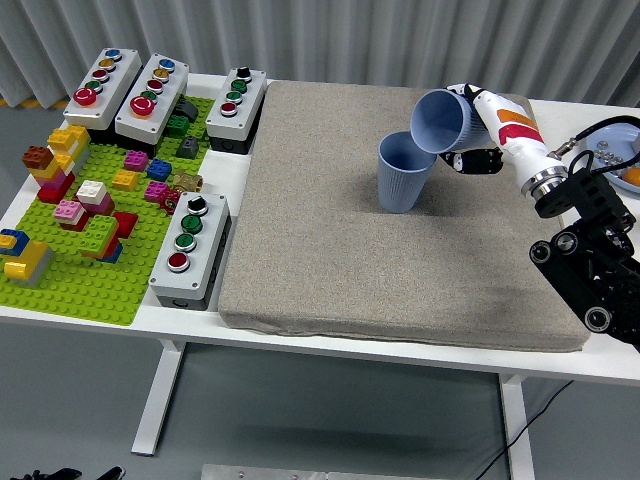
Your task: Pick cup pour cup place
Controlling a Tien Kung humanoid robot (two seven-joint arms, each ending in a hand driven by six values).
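Head view: tilted cup (pixel 438 121) over upright cup (pixel 403 172)

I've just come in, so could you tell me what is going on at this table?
The robot's right hand holds a blue cup tipped on its side, its mouth angled down over a second blue cup, which stands upright on the grey mat. It is in the pouring step; whether anything is coming out cannot be seen. The left arm is almost out of view. A green brick baseplate and several button boxes sit untouched on the left.
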